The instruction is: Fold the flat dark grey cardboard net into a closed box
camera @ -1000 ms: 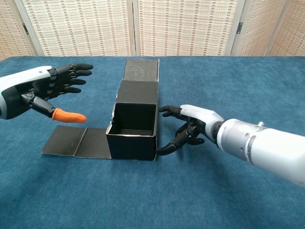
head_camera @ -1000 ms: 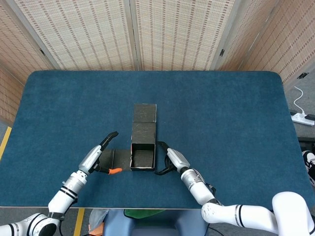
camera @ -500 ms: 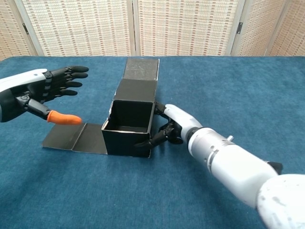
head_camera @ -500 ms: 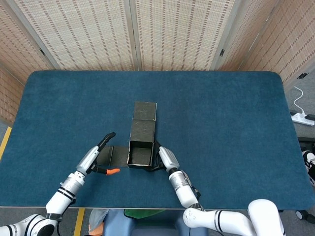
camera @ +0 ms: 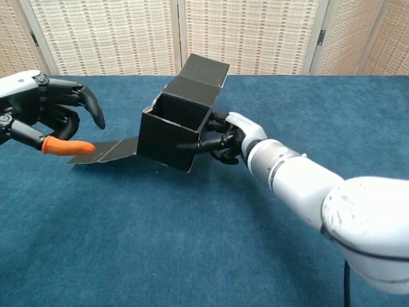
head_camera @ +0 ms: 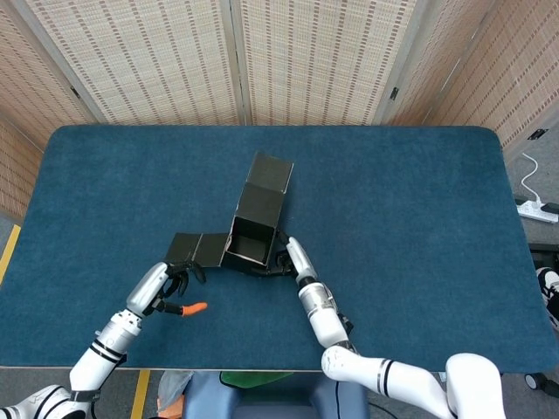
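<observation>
The dark grey cardboard net [head_camera: 248,242] is partly folded into an open-topped box [camera: 171,125]. It sits turned at an angle and looks tilted, its right side raised. Its lid panels [camera: 204,68] stretch up and away at the back, and a flat side flap [camera: 107,150] lies on the cloth to the left. My right hand [camera: 225,137] grips the box's right wall, fingers against the cardboard [head_camera: 283,257]. My left hand [camera: 53,115] hovers left of the flat flap, holding nothing, fingers bent and the orange-tipped thumb [camera: 66,147] pointing at the flap; in the head view this left hand [head_camera: 166,288] sits just below the flap.
The blue-clothed table [head_camera: 402,201] reaches to woven screens at the back. A white power strip [head_camera: 534,209] lies on the floor beyond the right edge.
The box has turned and shifted left, with its lid panels now angled to the back right. My right hand moved with it. My left hand has drawn back and bent its fingers.
</observation>
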Tool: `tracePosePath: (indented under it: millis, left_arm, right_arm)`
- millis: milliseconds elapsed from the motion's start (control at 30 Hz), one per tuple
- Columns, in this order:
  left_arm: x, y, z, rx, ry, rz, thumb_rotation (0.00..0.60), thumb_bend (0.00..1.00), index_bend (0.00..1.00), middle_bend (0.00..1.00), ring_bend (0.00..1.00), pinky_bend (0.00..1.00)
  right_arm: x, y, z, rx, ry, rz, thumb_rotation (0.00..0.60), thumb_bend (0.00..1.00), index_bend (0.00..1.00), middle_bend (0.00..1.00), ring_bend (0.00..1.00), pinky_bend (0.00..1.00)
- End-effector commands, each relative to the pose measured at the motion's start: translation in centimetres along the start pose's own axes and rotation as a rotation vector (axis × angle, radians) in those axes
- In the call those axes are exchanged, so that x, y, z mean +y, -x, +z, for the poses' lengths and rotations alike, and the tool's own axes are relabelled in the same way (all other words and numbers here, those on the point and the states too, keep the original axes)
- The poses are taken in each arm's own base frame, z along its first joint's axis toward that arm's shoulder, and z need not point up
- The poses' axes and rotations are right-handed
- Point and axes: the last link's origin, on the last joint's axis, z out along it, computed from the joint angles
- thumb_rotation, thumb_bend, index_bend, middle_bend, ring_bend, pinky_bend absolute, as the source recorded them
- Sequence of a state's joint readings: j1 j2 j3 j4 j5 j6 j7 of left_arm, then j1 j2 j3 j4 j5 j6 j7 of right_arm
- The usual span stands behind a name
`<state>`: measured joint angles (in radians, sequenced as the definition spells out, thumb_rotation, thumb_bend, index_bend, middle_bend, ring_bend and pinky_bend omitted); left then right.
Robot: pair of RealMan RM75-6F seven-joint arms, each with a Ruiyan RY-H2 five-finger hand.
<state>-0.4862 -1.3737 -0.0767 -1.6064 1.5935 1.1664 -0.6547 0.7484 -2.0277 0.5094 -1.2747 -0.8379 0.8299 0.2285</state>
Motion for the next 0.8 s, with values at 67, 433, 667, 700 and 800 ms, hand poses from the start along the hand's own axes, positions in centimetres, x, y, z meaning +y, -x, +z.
tracePosePath:
  millis: [67, 433, 667, 700, 800]
  left_arm:
    - [0.3, 1.4, -0.4, -0.328, 0.120, 0.073, 0.600, 0.24, 0.60, 0.59, 0.90, 0.96]
    - [-1.4, 2.7, 3.1, -0.359, 0.056, 0.237, 0.600, 0.28, 0.41, 0.42, 0.90, 0.95]
    - [-1.7, -0.3, 4.1, -0.124, 0.047, 0.267, 0.600, 0.38, 0.37, 0.35, 0.89, 0.95]
    - [-1.7, -0.6, 4.0, -0.095, 0.052, 0.284, 0.600, 0.38, 0.36, 0.34, 0.89, 0.95]
    - [-1.7, -0.9, 3.9, -0.041, 0.064, 0.309, 0.600, 0.40, 0.31, 0.31, 0.88, 0.95]
  right_arm:
    - [-2.0, -1.7, -0.2, -0.043, -0.005, 0.158, 0.600, 0.22, 0.41, 0.47, 0.81, 1.00]
    - [-3.1, -4.6, -3.1, -0.138, 0.004, 0.268, 0.600, 0.22, 0.41, 0.47, 0.81, 1.00]
    - [-1.8, -5.0, -4.8, -0.186, 0.020, 0.248, 0.600, 0.22, 0.41, 0.46, 0.81, 1.00]
    - [-1.7, -5.0, -5.1, -0.197, 0.022, 0.248, 0.600, 0.22, 0.41, 0.46, 0.81, 1.00]
    - [-1.3, -4.9, -5.5, -0.216, 0.024, 0.244, 0.600, 0.22, 0.41, 0.46, 0.81, 1.00]
